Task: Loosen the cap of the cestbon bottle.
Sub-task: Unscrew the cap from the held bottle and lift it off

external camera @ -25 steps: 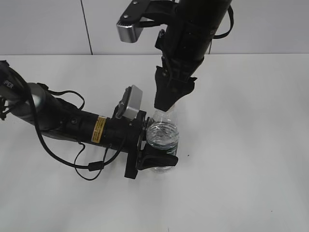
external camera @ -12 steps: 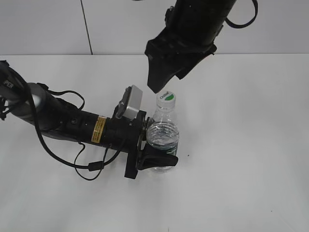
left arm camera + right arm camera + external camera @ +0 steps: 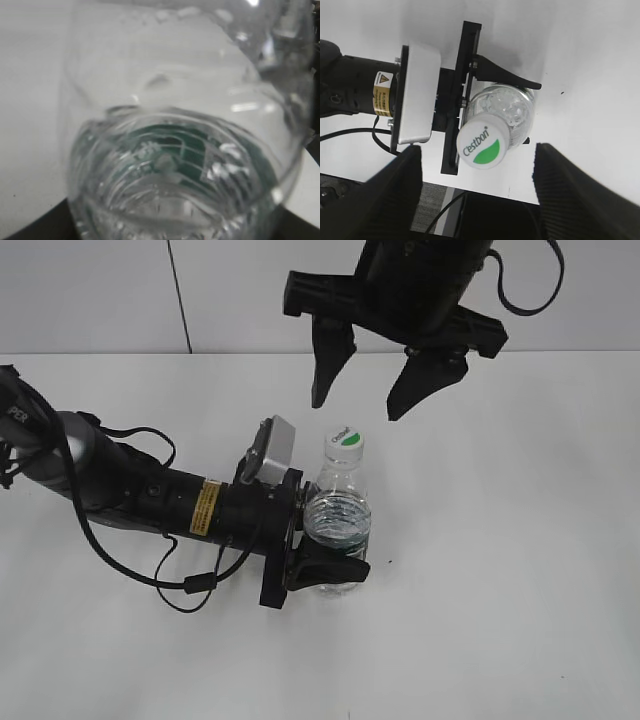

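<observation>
Exterior view: bottle (image 3: 337, 530) upright on white table (image 3: 500, 570), clamped low on body by left gripper (image 3: 325, 565). Right gripper (image 3: 377, 405) spread wide, above cap (image 3: 344, 442), not touching. Thin clear plastic, part full; likely light, squashy, tips easily. Label mostly hidden behind jaw.

Left wrist view: bottle wall fills frame, blurred; green label (image 3: 185, 155) warped through water. Fingers just visible in bottom corners.

Right wrist view: cap (image 3: 483, 140) seen top-down between open fingers (image 3: 395, 192). Best hold looks like cap's rim; ridges not discernible, may be slippery.
</observation>
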Tool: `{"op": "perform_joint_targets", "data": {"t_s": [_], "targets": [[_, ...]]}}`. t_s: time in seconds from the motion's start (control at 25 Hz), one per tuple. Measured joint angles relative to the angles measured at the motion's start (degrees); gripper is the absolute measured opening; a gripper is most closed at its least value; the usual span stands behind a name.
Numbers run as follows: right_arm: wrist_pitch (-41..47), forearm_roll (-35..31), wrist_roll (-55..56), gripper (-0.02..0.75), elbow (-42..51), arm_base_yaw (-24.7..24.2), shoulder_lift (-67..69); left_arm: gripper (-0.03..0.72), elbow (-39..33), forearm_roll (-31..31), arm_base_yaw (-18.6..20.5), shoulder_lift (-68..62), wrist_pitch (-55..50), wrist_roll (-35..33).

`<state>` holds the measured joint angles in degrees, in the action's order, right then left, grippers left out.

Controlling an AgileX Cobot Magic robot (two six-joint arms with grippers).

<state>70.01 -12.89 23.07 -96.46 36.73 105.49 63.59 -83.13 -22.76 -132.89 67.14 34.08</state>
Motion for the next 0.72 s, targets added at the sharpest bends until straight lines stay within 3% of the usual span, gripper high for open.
{"op": "perform_joint_targets", "data": {"t_s": [0.72], "targets": [[0.0, 0.33, 6.08, 0.526, 0.0, 0.0, 3.11, 0.405, 0.0, 1.43, -0.05, 0.0, -0.77, 0.59]]}}
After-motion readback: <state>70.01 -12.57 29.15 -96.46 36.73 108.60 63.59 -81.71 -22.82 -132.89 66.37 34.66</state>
